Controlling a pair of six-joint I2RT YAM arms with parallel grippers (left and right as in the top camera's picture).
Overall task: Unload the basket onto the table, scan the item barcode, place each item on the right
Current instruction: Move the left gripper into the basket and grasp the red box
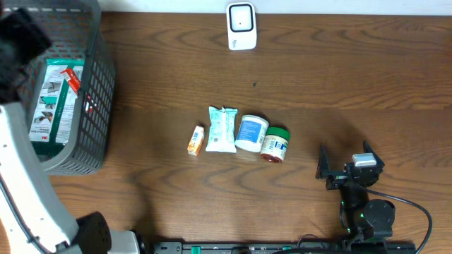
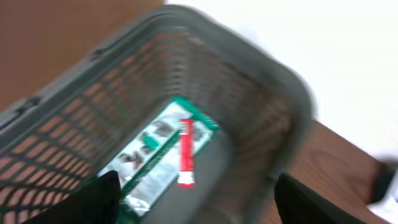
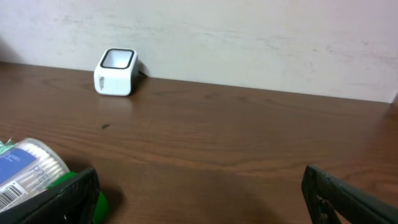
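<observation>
Left gripper (image 2: 198,204), jaws apart and empty, sits over the grey mesh basket (image 1: 99,90), upper left. Right gripper (image 3: 199,200), lower right, jaws apart.

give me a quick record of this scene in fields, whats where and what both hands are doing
scanner: white barcode scanner at the far edge of the table
row mid-table, left to right: small orange box, white-teal pouch, blue-labelled tub, green-lidded jar
basket: grey mesh basket at the left, holding a green-white pack with red on it
left hand: open, empty, above the basket
right hand: open, empty, low at the right of the row
</observation>
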